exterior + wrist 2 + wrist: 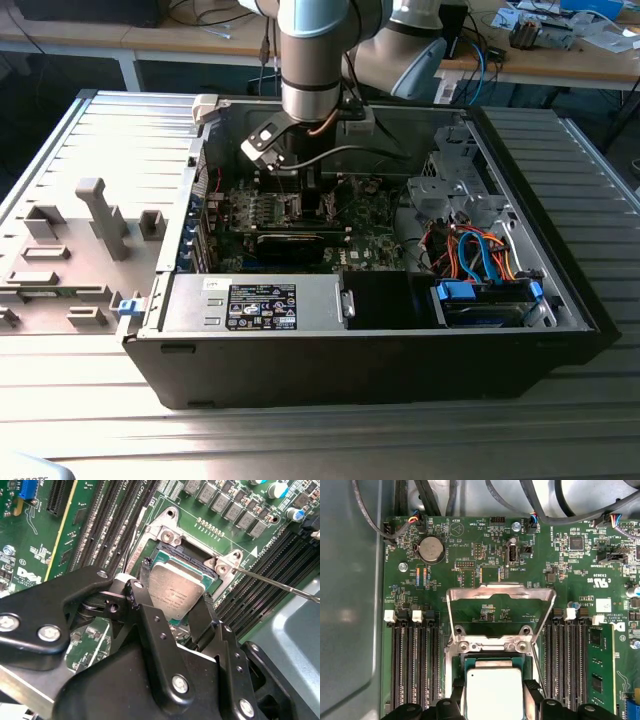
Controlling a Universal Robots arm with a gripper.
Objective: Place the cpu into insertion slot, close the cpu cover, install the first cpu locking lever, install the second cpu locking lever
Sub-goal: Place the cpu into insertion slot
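The cpu (175,592) is a square silver-topped chip sitting over the insertion slot (167,530) on the green motherboard (372,245). In both wrist views my gripper (176,582) has a black fingertip against each of two opposite edges of the cpu (493,692). The cpu cover (500,589), a thin silvery frame with an open window, stands swung back from the slot on its hinge. A thin wire locking lever (280,585) sticks out past one corner of the slot. In the exterior view the arm reaches down into the open computer case, with the gripper (290,185) low over the board.
Black memory slots (415,665) flank the socket on both sides, with a green memory stick (600,665) further out. A coin battery (431,548) and cables lie beyond the cover. The power supply box (255,305) and drive bay (485,300) line the case front.
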